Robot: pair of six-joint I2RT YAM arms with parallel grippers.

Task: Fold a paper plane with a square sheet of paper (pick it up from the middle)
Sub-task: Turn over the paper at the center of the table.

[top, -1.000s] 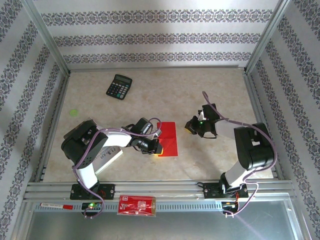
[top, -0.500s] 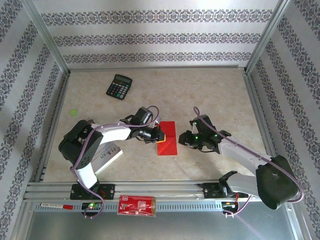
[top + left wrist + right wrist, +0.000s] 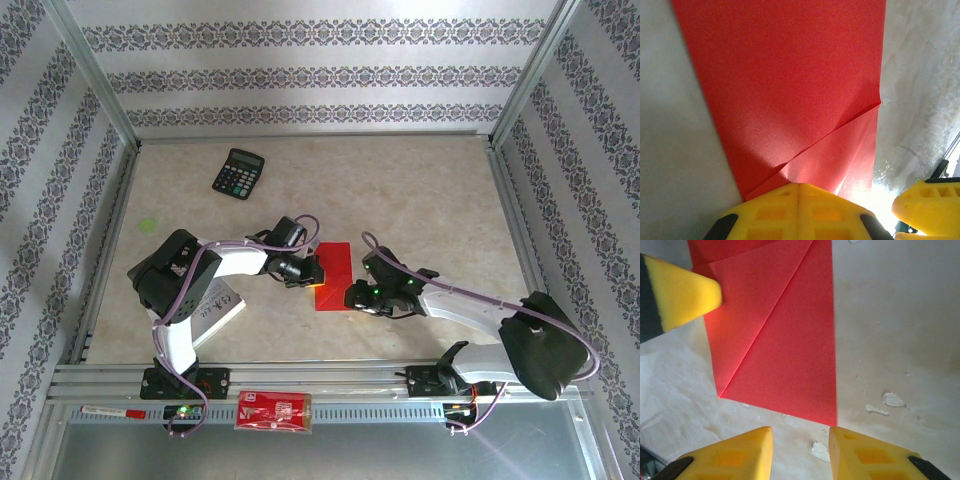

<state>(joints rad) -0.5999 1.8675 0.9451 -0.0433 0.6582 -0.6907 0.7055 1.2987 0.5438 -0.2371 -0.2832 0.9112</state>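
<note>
Sheet of paper (image 3: 337,265): plain bright red, lying flat on the pale mottled table (image 3: 420,190). It is folded into a narrow upright rectangle with a diagonal crease, one layer lying on another.
Left gripper (image 3: 799,200): at the sheet's left edge, near its lower corner. The yellow fingers are clenched tight together with their tips on the paper's rim. Whether any paper is pinched between them cannot be told.
Right gripper (image 3: 800,432): just off the sheet's near right corner and pointed at it. The fingers are spread, with bare table between them and nothing grasped.
Calculator (image 3: 238,173): black, well beyond the sheet and to its left. No brand name can be read.
Booklet (image 3: 218,308): white and printed, left of the sheet, partly under the left arm. The text is too small to read.
Packet (image 3: 273,410): red with white print, nearer than the sheet, on the metal rail. The wording cannot be read.
Green spot (image 3: 148,226): far left of the sheet, on the table.
</note>
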